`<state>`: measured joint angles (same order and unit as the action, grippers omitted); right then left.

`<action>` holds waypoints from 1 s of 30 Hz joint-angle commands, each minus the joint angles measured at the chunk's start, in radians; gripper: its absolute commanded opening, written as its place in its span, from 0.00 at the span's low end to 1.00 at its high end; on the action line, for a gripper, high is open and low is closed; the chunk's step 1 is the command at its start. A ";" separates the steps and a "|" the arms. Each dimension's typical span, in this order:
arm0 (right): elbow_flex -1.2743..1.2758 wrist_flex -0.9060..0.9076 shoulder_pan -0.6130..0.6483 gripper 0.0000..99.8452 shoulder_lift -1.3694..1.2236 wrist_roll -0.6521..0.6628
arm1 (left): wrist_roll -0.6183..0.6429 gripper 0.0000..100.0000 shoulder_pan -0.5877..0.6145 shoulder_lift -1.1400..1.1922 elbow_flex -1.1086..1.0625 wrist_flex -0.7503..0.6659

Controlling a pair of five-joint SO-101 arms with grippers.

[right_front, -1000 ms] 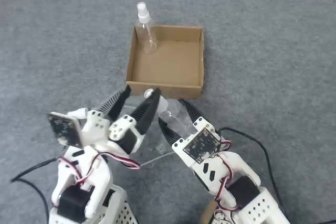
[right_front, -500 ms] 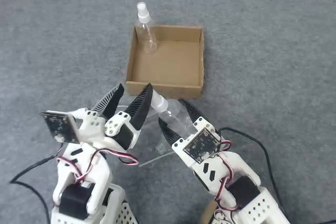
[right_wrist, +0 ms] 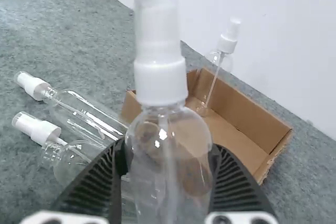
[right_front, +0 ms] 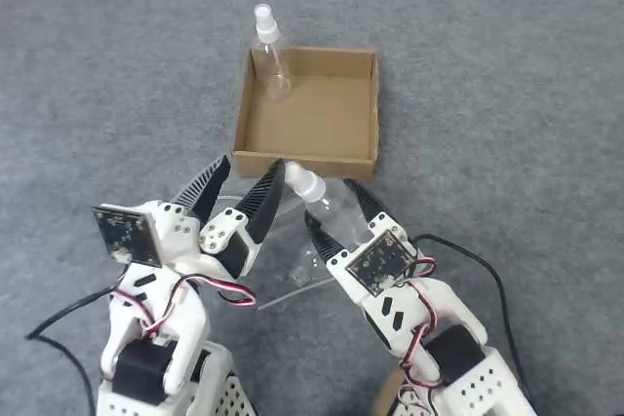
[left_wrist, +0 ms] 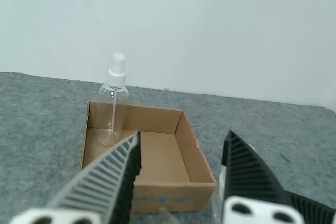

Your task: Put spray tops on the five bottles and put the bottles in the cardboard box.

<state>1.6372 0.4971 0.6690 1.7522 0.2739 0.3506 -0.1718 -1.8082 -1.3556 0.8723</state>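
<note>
My right gripper (right_front: 330,204) is shut on a clear bottle (right_wrist: 168,150) that tilts between its jaws and carries a white spray top (right_wrist: 157,56). In the high view that spray top (right_front: 304,185) sits just in front of the cardboard box (right_front: 355,165). My left gripper (right_front: 252,165) is open beside it on the left, touching nothing. Another clear bottle with a spray top (right_front: 270,54) stands in the box's far left corner, and it is also the bottle (left_wrist: 113,98) in the left wrist view. Two more capped bottles (right_wrist: 79,109) (right_wrist: 50,132) lie on the carpet.
The box's floor (left_wrist: 157,156) is bare apart from the corner bottle. Grey carpet (right_front: 507,124) spreads wide on both sides of the box. Black cables (right_front: 468,260) trail near the arm bases.
My left gripper has drawn back to the left, off the held bottle's spray top, and stands open. My right gripper has carried the bottle slightly toward the box.
</note>
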 commanded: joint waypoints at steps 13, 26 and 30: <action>-0.031 -0.025 -0.010 0.05 0.033 -0.014 | -0.003 0.23 0.081 -0.017 0.016 -0.009; -0.034 -0.058 -0.007 0.06 0.035 -0.074 | 0.083 0.23 0.147 -0.018 0.012 -0.029; -0.034 -0.096 -0.002 0.06 0.035 -0.083 | 0.084 0.23 0.147 -0.018 0.012 -0.029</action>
<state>1.6356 0.4434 0.6720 1.7553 0.2064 0.4212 -0.0292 -1.8082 -1.3571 0.8738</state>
